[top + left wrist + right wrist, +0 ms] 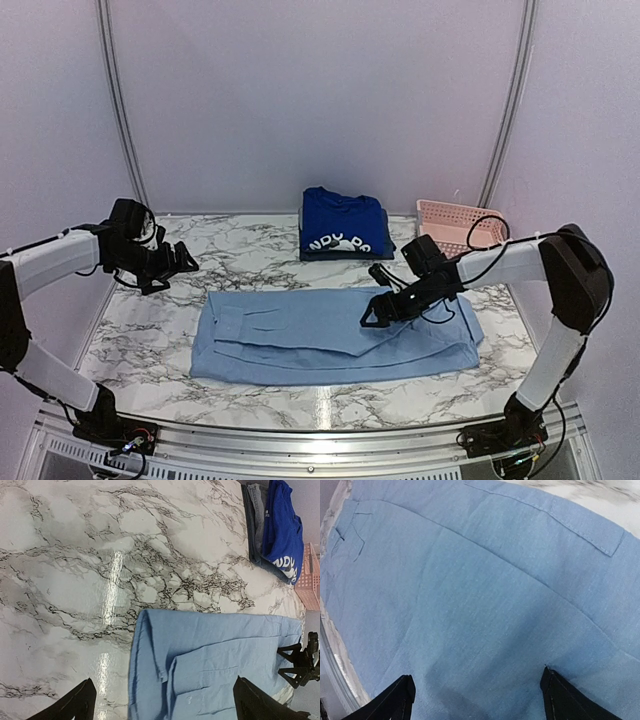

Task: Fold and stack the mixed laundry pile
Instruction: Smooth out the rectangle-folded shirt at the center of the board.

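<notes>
Light-blue shirt (335,335): one, lying flat at near centre of the table (250,265), folded lengthwise into a long band, collar end right.

Right gripper (372,318): one, low over the shirt's right part, jaws apart, holding nothing.

Left gripper (185,265): one, above bare marble well left of the shirt, jaws wide open, empty.

Step judged in hand: the crosswise fold. To do it well, pinch every layer at the right end, lift only slightly, carry it leftward with the edges kept in line, and smooth it before stacking.

Stack: one, far centre. T-shirt (342,222), one, on top; denim (255,515) and a navy piece beneath, exact count cannot be told.

Basket (455,222): one, far right, beside the stack.
</notes>
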Robot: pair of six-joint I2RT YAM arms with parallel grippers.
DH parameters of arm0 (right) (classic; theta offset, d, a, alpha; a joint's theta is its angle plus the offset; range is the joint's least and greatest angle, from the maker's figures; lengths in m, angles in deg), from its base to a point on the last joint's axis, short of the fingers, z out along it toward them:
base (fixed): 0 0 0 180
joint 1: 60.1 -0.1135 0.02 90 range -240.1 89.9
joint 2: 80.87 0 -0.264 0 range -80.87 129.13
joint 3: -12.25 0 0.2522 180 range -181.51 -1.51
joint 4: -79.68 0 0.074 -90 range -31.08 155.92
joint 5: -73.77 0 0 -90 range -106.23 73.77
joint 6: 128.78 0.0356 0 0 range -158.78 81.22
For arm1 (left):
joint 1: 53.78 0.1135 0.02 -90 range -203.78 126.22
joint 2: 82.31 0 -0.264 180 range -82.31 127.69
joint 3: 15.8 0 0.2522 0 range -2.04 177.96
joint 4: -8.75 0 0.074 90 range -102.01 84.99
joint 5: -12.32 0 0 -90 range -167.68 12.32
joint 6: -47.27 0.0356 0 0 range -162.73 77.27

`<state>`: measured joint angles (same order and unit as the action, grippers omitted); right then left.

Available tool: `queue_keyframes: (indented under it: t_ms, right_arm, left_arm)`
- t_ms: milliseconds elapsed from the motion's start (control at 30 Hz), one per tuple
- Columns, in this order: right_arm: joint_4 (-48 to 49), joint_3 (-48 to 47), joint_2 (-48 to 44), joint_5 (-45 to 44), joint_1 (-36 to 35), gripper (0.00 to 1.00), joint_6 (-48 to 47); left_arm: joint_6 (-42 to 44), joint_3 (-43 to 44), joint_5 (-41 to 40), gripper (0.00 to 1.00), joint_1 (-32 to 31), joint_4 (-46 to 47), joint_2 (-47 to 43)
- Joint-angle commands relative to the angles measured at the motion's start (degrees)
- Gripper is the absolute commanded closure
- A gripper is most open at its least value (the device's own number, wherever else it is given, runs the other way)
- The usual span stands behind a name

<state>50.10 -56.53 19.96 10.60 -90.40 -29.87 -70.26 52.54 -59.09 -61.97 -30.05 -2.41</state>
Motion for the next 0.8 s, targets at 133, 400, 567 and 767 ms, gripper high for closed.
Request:
queue_keyframes:
  t_ms: [133,400,567,767]
  right_arm:
    - [-14.09,-4.47,-5.9,-13.67,0.32,0.17,-8.82]
    - [-12.26,-21.85,-0.12,-25.9,-21.47,0.22,-1.3]
    - [-11.71,-35.01,11.12,-30.17,-31.46,0.28,0.03]
    - [-10.5,-46.37,22.79,-30.44,-38.32,0.32,0.24]
  left_arm:
    - [2.63,2.97,-1.52,0.01,-4.41,-2.48,5.22]
    - [2.46,7.83,0.75,0.16,-5.17,-0.3,15.92]
    - [3.94,10.98,3.6,0.24,-5.17,0.25,21.42]
    - [4.03,13.61,6.27,0.29,-5.48,1.11,26.61]
